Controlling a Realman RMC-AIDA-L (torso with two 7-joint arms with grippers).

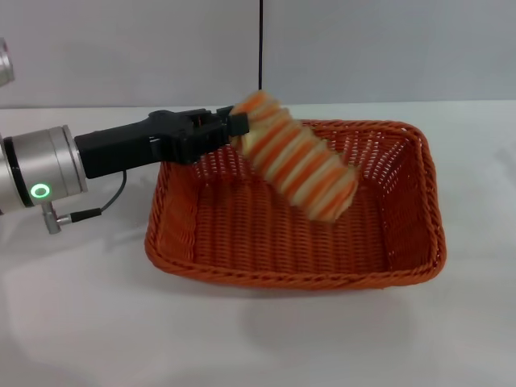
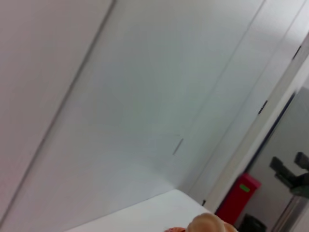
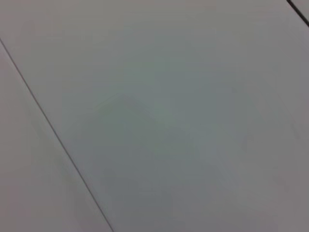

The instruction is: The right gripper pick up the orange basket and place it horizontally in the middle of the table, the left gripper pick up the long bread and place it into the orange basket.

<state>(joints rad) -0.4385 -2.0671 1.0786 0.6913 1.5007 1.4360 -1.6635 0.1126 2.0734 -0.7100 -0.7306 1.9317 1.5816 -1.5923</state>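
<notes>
Orange basket (image 1: pixel 294 234) set lengthwise on the white surface (image 1: pixel 81 322), roughly mid-scene, open side up, braided rim all round.

Left tool (image 1: pixel 234 122) reaching in from the left, arm level, black body over the basket's far-left corner, just above the rim. Silver wrist segment with a green ring light (image 1: pixel 40 192) at the left edge; thin black cable (image 1: pixel 113 197) looping below it.

Long bread (image 1: pixel 298 157) — orange and cream stripes — slanting from upper left down to lower right over the basket's interior. Upper end right at the tool's tips; lower end hanging above the basket floor toward the far-right part, looking clear of the weave. Bread edges smeared. Cannot tell whether the tool is clenched on the loaf or has released it — fingertips hidden against the loaf's end.

Left wrist view: mostly pale wall panels, a strip of white surface, a rounded tan end of the bread (image 2: pixel 210 224) at the bottom edge, a red box (image 2: pixel 239 195) far off.

Right wrist view: plain grey panel only. Right tool not seen anywhere.

Thin dark vertical line (image 1: pixel 260 44) on the far wall behind the basket.
</notes>
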